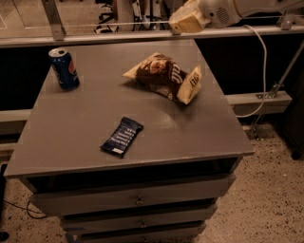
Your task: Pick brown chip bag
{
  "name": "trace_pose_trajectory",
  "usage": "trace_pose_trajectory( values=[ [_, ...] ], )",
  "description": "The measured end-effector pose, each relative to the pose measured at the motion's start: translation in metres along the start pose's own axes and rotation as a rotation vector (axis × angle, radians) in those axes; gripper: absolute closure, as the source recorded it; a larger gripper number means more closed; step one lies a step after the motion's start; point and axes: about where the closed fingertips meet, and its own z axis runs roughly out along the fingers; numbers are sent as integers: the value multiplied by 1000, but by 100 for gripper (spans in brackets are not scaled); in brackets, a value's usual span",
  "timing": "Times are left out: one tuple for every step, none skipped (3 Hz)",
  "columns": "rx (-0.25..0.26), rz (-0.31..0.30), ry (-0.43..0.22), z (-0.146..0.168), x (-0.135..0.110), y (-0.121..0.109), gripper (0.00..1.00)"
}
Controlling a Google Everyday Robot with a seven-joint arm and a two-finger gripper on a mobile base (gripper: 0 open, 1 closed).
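The brown chip bag [164,76] lies on its side on the far right part of the grey table [85,118]. It is wrinkly, dark brown in the middle, with pale yellow ends and white lettering. My gripper [184,21] hangs at the top of the view on a white arm [237,9]. It is above the table's far edge, behind the bag and a little to its right, well apart from it. Nothing shows in the gripper.
A blue soda can [64,69] stands upright at the far left. A flat dark-blue bar wrapper [122,136] lies near the front middle. The table has drawers [137,200] below. A metal rail [118,35] runs behind it. A cable [261,85] hangs at the right.
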Motion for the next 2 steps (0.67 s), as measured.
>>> trace_pose_trajectory(
  values=[
    [9,41,31,5,30,1,37],
    [2,95,56,15,53,5,13]
  ],
)
